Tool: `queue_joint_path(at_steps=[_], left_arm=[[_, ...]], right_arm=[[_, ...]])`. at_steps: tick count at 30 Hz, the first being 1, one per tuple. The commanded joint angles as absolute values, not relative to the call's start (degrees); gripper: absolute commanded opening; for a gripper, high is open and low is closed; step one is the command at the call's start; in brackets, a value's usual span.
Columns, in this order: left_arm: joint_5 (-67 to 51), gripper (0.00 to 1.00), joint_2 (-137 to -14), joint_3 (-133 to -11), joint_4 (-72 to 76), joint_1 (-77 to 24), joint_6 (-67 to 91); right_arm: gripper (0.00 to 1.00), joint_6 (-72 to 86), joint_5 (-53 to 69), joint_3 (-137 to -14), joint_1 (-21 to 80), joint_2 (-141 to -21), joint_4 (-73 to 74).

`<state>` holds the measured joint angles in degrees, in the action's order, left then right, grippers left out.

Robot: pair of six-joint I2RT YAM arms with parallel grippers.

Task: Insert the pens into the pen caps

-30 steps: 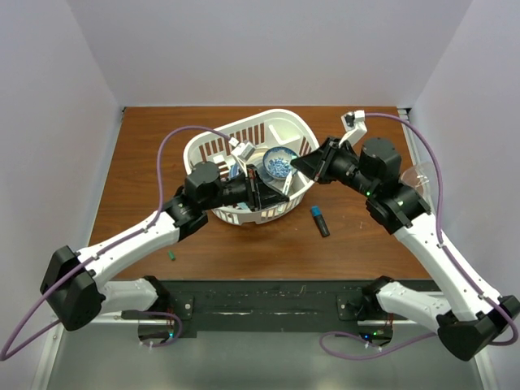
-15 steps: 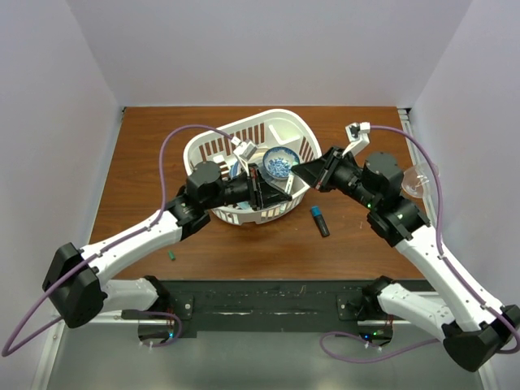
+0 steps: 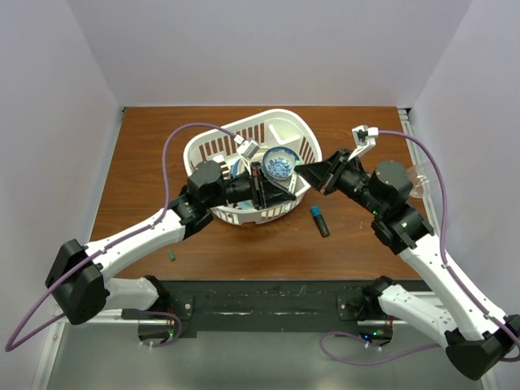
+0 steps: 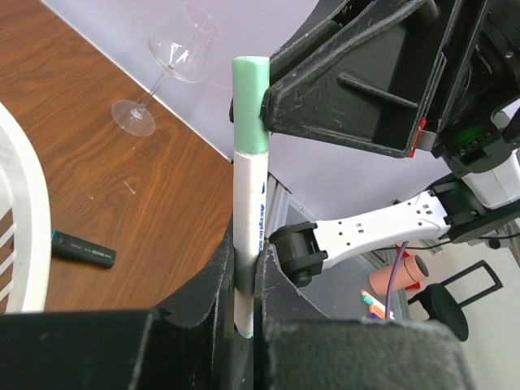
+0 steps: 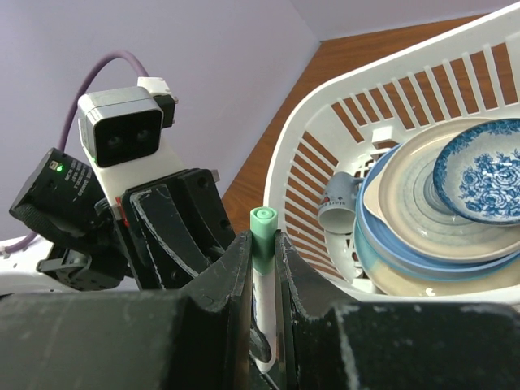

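A white pen (image 4: 248, 211) with a light green pen cap (image 4: 250, 101) on its end is clamped upright in my left gripper (image 4: 244, 260). My right gripper (image 5: 262, 244) closes on that cap (image 5: 264, 227) from the side, with the white barrel (image 5: 265, 301) running down between its fingers. Both grippers meet over the basket's front right rim, left (image 3: 258, 188) and right (image 3: 301, 172). A black marker with a blue end (image 3: 319, 221) lies on the table, also seen in the left wrist view (image 4: 81, 248). A tiny dark green cap (image 3: 172, 255) lies near the front left.
A white basket (image 3: 302, 134) holds plates, a blue patterned bowl (image 3: 279, 162) and a mug (image 5: 337, 207). A wine glass (image 3: 418, 175) stands at the table's right edge, also in the left wrist view (image 4: 175, 57). Purple cables loop over both arms.
The right arm's wrist and elbow have swung right and lower while its fingertips stayed at the pen. The left arm has barely moved.
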<state>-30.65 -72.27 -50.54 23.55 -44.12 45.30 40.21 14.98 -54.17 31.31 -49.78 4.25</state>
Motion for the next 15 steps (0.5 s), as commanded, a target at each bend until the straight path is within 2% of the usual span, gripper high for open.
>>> queue_joint_path(at_steps=[1, 15], left_arm=[[-25.93, 0.00, -71.63, -55.02, 31.90, -43.59, 43.33], [-28.74, 0.00, -68.03, -50.80, 36.91, -43.68, 42.80]], right_arm=[[0.00, 39.11, 24.79, -54.84, 32.87, -47.55, 8.61], [0.18, 37.18, 25.31, -58.80, 32.78, -45.97, 10.55]])
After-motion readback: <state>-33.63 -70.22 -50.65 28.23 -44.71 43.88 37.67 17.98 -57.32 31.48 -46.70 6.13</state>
